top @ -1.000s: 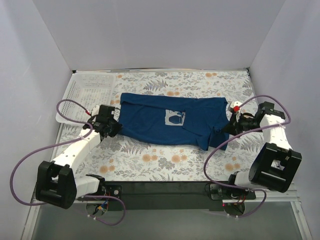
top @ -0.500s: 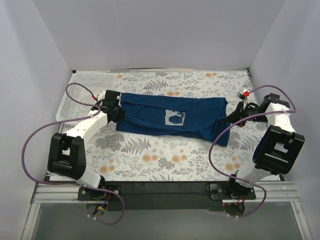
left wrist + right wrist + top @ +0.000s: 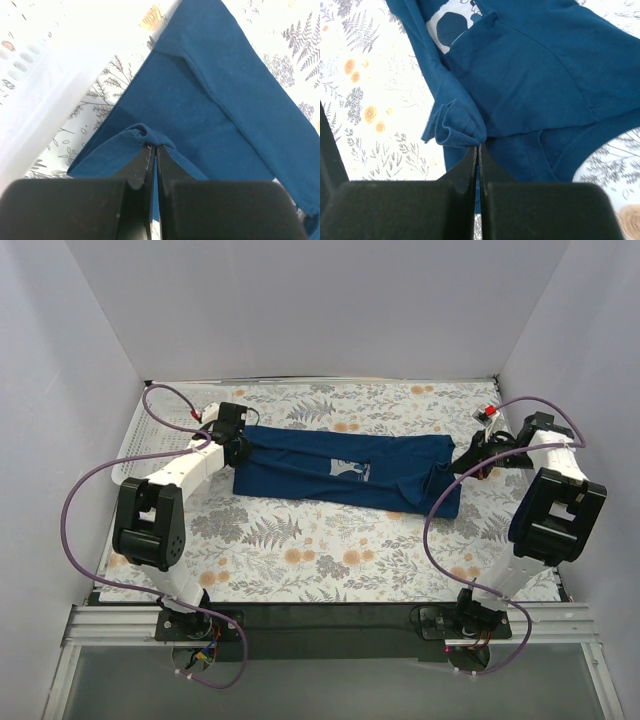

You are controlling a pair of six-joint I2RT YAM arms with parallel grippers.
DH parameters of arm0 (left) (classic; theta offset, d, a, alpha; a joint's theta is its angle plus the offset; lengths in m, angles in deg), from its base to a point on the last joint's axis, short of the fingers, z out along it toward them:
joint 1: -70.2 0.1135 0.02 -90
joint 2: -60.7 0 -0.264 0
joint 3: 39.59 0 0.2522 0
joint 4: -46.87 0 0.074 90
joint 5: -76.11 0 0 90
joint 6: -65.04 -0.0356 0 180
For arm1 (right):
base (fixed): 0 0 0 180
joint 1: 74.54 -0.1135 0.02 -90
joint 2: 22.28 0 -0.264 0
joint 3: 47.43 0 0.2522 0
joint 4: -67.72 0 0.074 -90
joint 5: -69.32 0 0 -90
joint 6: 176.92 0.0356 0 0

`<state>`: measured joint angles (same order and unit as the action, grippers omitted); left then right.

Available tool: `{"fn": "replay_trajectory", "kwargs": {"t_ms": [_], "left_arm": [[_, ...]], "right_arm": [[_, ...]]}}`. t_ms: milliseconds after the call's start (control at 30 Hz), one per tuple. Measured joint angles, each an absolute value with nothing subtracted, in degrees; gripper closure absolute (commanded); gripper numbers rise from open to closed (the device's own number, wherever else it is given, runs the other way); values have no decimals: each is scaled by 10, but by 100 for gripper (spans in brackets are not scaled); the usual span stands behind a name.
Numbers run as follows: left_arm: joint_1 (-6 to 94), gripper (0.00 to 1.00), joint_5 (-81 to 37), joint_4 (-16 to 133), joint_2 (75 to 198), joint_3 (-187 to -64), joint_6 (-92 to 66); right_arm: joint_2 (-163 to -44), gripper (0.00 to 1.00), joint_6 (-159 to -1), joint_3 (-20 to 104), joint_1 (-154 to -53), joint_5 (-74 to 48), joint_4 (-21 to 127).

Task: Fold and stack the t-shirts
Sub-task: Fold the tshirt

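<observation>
A dark blue t-shirt point(image 3: 345, 472) with a white print lies across the middle of the flowered table, folded lengthwise into a long band. My left gripper point(image 3: 240, 448) is shut on the shirt's left edge; the left wrist view shows a pinch of blue fabric point(image 3: 147, 136) bunched at its fingertips point(image 3: 154, 148). My right gripper point(image 3: 468, 455) is shut on the shirt's right edge; the right wrist view shows a gathered fold of fabric point(image 3: 457, 127) at its fingertips point(image 3: 478, 148). Both held edges are lifted slightly off the table.
A white perforated basket point(image 3: 170, 425) stands at the far left, just beside my left gripper, and shows in the left wrist view point(image 3: 45, 75). White walls close in the table on three sides. Purple cables loop beside both arms.
Both grippers have carried the shirt's near edge away from me toward the back. The shirt has gone from a folded band to a slightly narrower one.
</observation>
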<state>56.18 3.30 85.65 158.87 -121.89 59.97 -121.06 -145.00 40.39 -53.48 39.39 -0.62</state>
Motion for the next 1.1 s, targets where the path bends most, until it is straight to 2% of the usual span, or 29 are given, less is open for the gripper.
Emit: {"fn": "replay_trajectory", "kwargs": {"t_ms": [633,1100], "left_arm": [[564,100,55,854,1689,-1289,520],[565,100,52,854,1706,-1321,503]], "right_arm": [[-1272,99,-1308,465,-578,395,41],[-1275,99,-1133,452,-589,325,176]]}}
